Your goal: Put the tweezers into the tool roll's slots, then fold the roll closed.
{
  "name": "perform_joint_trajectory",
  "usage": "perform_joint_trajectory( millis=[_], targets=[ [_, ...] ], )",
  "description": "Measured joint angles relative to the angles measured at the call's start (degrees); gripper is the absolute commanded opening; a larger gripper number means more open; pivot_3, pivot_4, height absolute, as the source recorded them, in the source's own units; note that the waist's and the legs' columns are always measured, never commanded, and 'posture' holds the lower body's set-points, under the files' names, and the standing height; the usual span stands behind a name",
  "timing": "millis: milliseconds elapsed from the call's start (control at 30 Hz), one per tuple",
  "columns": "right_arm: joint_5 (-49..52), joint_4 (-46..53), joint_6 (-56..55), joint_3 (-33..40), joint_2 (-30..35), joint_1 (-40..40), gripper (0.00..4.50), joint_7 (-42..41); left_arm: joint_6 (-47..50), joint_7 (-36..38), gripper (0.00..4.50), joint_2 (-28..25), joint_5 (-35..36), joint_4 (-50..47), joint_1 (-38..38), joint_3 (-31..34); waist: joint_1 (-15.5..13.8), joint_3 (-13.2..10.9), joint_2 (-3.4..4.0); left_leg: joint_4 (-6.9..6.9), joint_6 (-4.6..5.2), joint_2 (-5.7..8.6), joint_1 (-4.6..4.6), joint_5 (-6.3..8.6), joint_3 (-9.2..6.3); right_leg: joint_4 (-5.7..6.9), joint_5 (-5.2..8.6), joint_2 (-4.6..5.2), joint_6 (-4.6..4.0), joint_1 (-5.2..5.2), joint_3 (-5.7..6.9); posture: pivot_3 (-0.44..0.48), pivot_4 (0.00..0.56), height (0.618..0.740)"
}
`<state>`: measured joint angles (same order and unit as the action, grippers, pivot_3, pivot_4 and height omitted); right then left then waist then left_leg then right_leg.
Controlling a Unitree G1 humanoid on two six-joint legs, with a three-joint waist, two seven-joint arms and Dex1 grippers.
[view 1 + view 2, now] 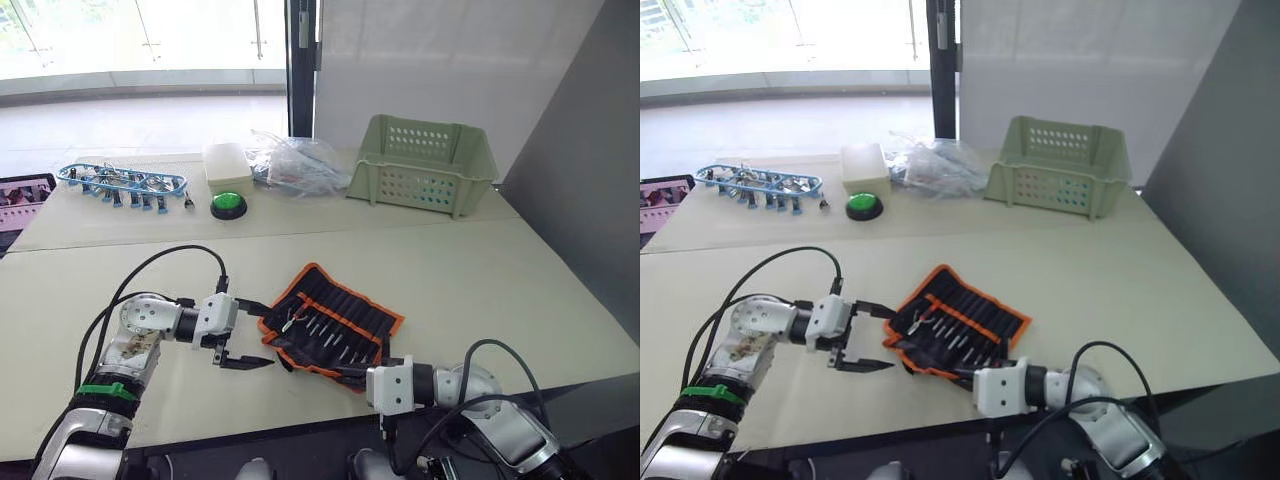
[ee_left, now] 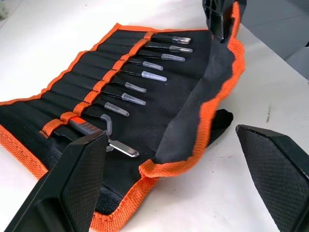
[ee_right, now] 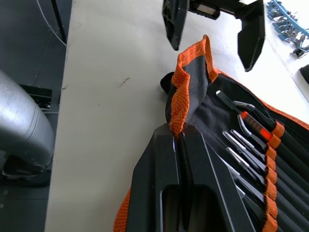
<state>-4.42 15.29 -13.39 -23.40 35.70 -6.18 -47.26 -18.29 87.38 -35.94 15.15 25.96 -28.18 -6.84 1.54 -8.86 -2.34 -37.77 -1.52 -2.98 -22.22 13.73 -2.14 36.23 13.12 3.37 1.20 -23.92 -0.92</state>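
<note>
Pale desk [image 1: 480, 280] carries the tool roll [image 1: 345, 315] lying open mid-desk, the tweezers [image 2: 140, 89] seated in its slots, so slotting looks done and folding is left. My right jaws [image 3: 179, 140] are clamped on the roll's orange near edge, lifting the flap; my left jaws [image 1: 245, 335] stand wide beside its end. Right wrist view shows that pinch, which the head views hide.

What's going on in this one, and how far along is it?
The tool roll lies open on the table with the tweezers already in its slots. The right gripper is shut on the roll's orange-edged near flap, lifting it to start the fold. The left gripper is open at the roll's left end. The roll is not yet closed.
</note>
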Motion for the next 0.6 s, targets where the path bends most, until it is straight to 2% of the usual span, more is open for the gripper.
perform_joint_trajectory(
  millis=[67, 133, 233, 267, 600],
  targets=[
    [0.03, 0.23, 0.19, 0.56, -0.25, 0.05, 0.02, 0.12, -0.76, 0.61, 4.50, 0.53, -0.35, 1.56, -1.66, -0.52, 0.77, -0.28, 0.42, 0.01, 0.40, 1.12, 0.22, -0.35, -2.04, 0.16, 0.55, 0.84, 0.26, 0.81, 1.38, 0.000, 0.150, 0.720],
    [0.19, 1.10, 1.02, 1.47, -0.72, 0.00, 0.02, 0.27, -1.51, 1.13, 4.50, 0.56, -0.57, 3.40, -2.41, -0.55, 0.09, -0.55, 0.81, -0.08, 0.37, 1.04, 0.21, -0.43, -1.75, 0.42, 0.62, 0.93, 0.23, 0.56, 1.34, 0.000, 0.150, 0.720],
    [0.09, 1.16, 1.53, 1.78, -0.74, 0.05, 0.02, 0.33, -2.66, 1.56, 4.50, 1.33, -0.67, 5.60, -2.79, -0.63, -0.98, -0.59, 0.90, -0.08, 0.38, 1.01, 0.21, -0.43, -1.59, 0.72, 0.68, 0.85, 0.11, 0.37, 1.16, 0.000, 0.150, 0.720],
    [0.08, 1.19, 1.53, 1.93, -0.74, 0.28, 0.00, 0.33, -2.87, 1.67, 3.93, 1.82, -0.72, 6.29, -3.01, -0.82, -1.11, -0.59, 0.90, -0.08, 0.38, 1.00, 0.21, -0.43, -1.57, 0.72, 0.68, 0.84, 0.11, 0.37, 1.15, 0.000, 0.150, 0.720],
    [0.09, 2.30, 1.54, 1.99, -0.74, 1.71, 0.00, 0.19, -5.06, 1.72, 0.71, 4.05, -2.01, 10.62, -5.87, -0.92, -0.88, -0.59, 0.88, -0.08, 0.38, 1.03, 0.21, -0.43, -0.97, 0.73, 0.63, 0.83, 0.23, 0.14, 0.55, 0.000, 0.150, 0.720]
  ],
)
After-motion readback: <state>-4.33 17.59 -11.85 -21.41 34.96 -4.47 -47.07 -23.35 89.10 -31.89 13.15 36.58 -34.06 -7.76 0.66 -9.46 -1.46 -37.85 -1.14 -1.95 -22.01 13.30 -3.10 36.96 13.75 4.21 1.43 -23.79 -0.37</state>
